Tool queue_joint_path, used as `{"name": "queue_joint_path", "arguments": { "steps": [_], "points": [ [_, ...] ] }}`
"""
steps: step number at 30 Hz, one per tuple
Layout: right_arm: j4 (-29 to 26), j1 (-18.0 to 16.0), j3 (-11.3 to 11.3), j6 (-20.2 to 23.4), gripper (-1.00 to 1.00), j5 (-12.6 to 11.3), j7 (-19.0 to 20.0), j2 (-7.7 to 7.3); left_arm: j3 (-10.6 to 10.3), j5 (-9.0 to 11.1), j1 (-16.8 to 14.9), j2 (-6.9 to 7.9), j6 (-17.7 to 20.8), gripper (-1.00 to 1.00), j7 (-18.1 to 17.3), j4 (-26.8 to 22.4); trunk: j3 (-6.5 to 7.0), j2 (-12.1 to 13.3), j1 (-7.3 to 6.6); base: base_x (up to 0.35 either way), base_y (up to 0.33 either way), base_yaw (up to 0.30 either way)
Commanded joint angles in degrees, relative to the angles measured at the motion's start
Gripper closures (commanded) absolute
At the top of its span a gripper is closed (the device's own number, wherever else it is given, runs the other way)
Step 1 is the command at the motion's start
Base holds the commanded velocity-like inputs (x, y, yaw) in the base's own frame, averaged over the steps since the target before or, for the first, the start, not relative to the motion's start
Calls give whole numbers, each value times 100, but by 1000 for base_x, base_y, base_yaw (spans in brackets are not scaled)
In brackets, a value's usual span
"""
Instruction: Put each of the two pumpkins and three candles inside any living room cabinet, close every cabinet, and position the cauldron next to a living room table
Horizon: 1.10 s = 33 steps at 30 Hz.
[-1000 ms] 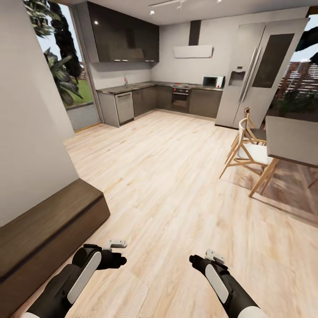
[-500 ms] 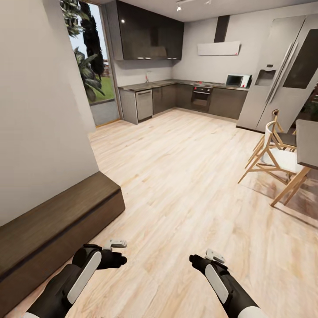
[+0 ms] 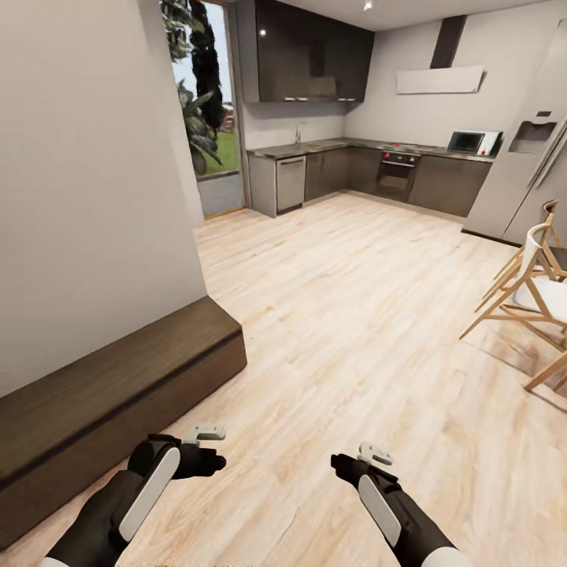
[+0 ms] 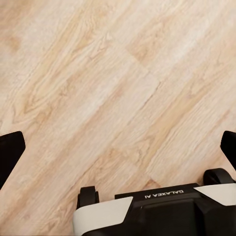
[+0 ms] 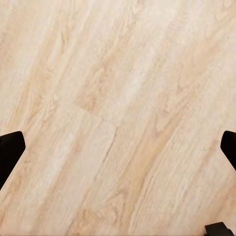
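The cabinet (image 3: 118, 378), a long low dark-brown unit with a slab top, runs along the white wall on the left, its fronts flush and shut. My left gripper (image 3: 209, 450) hangs low over the wood floor, a short way off the cabinet's near end. My right gripper (image 3: 364, 461) hangs over bare floor further right. In the left wrist view the left gripper (image 4: 118, 147) has its black fingertips (image 4: 11, 147) wide apart with only floorboards between them; the right gripper (image 5: 118, 147) stands the same. The pumpkins, candles, cauldron and table are out of view.
Wooden chairs (image 3: 531, 276) stand at the right edge. A grey kitchen run (image 3: 362, 169) with an oven and a microwave lines the far wall, with a fridge (image 3: 528, 165) at its right. A tall window (image 3: 206, 118) opens at the back left.
The whole picture has slid to the right, so the camera has turned left: more of the cabinet shows and the table has left the frame. Both arms hold the same pose.
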Motion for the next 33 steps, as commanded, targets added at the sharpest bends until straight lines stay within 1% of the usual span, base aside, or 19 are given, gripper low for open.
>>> {"name": "queue_joint_path", "arguments": {
  "steps": [1,8,33],
  "points": [
    [-13,-2,38,4,-100,-49,-48,-4,-19,58,-6,5,12,-100,59,-5,-11,-4,0,2,-3,247],
    [-13,-2,82,-15,-100,-50,-44,-5,-9,59,-6,5,12,-100,59,-5,-50,-4,0,0,-1,246],
    [-13,-2,88,-19,-100,-50,-35,-6,-16,76,-6,5,12,-100,57,10,-188,-4,0,0,0,246]
  ]
}}
